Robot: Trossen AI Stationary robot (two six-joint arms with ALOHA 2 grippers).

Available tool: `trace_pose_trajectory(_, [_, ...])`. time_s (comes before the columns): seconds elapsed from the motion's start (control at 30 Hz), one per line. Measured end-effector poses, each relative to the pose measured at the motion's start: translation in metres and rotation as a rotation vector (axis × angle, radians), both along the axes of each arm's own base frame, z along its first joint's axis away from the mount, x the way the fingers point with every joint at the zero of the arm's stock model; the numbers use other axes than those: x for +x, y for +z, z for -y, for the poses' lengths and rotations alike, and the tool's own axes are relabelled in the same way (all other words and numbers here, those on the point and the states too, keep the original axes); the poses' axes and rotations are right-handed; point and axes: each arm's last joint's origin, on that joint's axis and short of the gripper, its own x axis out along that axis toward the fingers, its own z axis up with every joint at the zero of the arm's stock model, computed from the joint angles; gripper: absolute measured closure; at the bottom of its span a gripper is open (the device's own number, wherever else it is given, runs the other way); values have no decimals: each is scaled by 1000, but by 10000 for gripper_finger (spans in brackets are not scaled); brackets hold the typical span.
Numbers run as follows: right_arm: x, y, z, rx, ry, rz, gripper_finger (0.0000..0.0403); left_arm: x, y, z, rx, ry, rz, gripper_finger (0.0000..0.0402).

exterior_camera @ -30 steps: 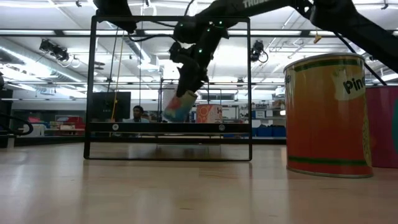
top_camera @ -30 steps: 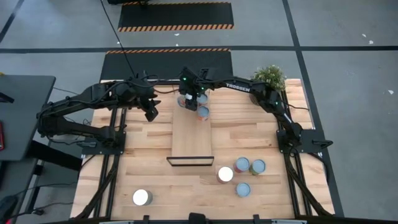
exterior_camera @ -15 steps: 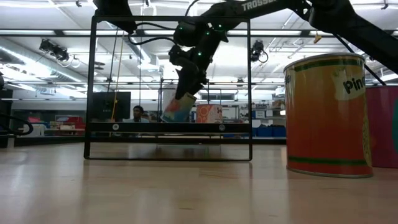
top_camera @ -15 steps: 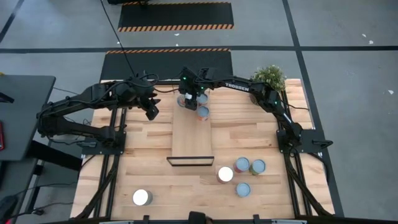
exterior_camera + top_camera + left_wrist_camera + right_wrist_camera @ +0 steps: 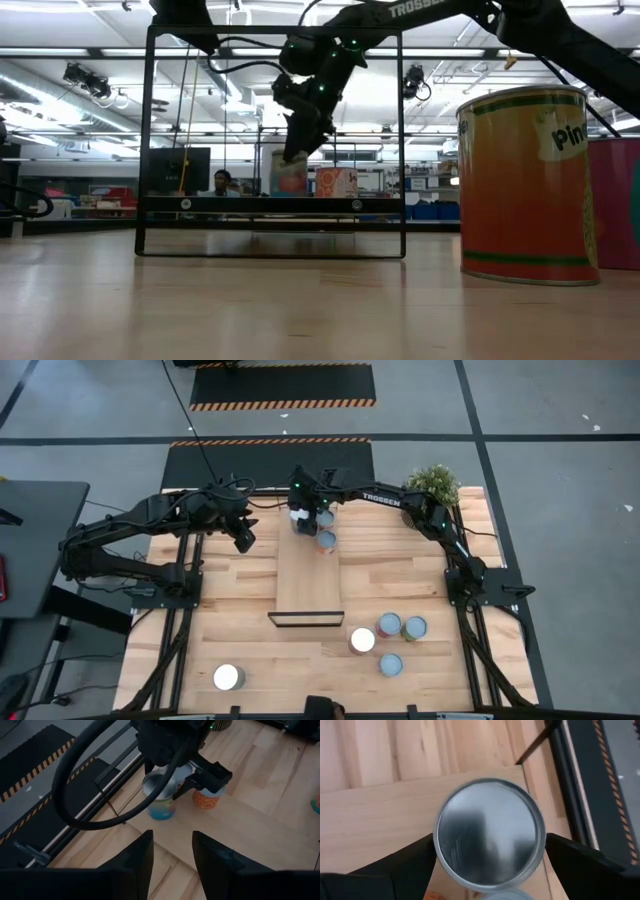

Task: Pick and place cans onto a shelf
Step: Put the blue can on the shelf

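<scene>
Straddling the silver-topped, blue-sided round can [image 5: 489,835] at the far end of the long light-wood shelf [image 5: 309,582], the right pincer [image 5: 301,518] stood directly above it, fingers spread clear of its upright sides. The left pincer [image 5: 243,541], fingers parted and empty, waited near the worktop's far-left edge.

A round tin can with a brushed, softly reflecting silvery metal lid [image 5: 489,832] is standing on a long, matt light-wood shelf board [image 5: 308,580] with visible grain; its thin end frame of black metal wire [image 5: 272,142] is looking smooth.
</scene>
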Motion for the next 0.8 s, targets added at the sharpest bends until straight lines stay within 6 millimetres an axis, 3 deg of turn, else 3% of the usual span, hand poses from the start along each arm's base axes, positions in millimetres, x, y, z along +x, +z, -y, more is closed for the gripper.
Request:
trace_pose_trajectory(0.6, [-10,8,6,-66,-29,-47,30,0,0,0,-7,-5,0,260])
trace_pose_trajectory(0.8, [-16,10,4,-21,-16,-78,30,15,-11,-3,8,-45,-90,260])
